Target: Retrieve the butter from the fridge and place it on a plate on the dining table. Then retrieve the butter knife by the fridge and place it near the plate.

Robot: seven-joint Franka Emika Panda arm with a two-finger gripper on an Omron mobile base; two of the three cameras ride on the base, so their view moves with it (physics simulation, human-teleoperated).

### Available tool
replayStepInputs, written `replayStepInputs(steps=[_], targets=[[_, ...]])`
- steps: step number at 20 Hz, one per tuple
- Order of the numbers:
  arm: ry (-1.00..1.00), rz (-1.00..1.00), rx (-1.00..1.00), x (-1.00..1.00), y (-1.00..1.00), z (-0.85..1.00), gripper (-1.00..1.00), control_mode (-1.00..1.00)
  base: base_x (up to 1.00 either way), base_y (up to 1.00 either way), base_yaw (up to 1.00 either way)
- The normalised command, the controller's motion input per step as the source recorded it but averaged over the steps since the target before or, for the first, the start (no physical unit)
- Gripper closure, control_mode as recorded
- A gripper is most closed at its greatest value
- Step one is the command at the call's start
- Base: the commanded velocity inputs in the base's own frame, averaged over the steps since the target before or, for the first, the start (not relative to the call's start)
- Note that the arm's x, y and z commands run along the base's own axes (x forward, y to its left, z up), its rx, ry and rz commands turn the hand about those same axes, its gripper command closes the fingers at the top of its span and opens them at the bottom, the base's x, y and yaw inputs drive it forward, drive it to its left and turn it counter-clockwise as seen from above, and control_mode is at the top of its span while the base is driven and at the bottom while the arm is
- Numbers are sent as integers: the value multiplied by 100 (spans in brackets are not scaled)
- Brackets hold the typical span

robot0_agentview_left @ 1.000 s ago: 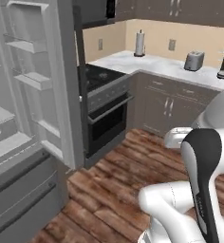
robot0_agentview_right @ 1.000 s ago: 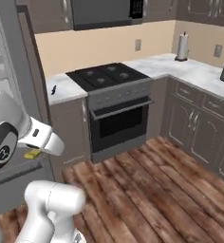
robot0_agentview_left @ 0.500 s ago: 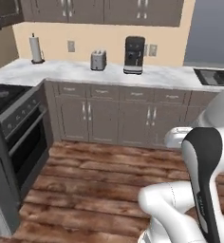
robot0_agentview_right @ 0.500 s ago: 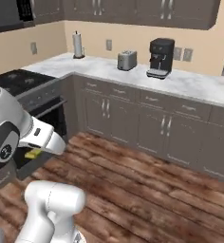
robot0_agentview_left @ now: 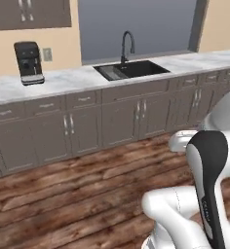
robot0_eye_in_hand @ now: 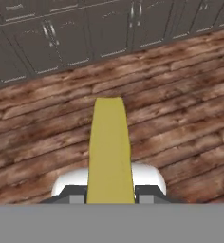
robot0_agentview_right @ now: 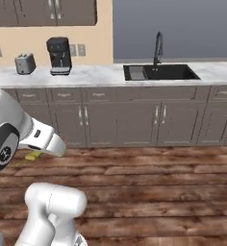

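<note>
- Step in hand, by my judgement: carrying the butter (robot0_eye_in_hand: 109, 152) to the table; plate placement not yet done, knife untouched.
- Gripper (robot0_eye_in_hand: 109, 197): narrow, clamped on the butter, which juts forward between the jaws over the wood floor (robot0_eye_in_hand: 180, 118). From the right base camera, a yellow end (robot0_agentview_right: 32, 155) shows just below the wrist.
- Landmark: sink (robot0_agentview_right: 158, 72), set in the counter (robot0_agentview_left: 63, 80) straight ahead; basin appears empty.
- Coffee machine (robot0_agentview_right: 58, 55) and toaster (robot0_agentview_right: 24, 63) stand left of the sink.
- Next move calls for bringing table and plate into sight, grip kept firm.

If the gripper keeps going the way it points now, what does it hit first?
Probably the wooden floor: the gripper, shut on the butter, angles down at it, short of the grey cabinets. Depth is unclear.
</note>
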Motion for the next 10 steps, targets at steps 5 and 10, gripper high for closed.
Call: replayStepInputs(steps=[5,10], targets=[[0,0,0,0,0,0,100,100,-19,-29,-74],[0,0,0,0,0,0,100,100,0,-38,-69]])
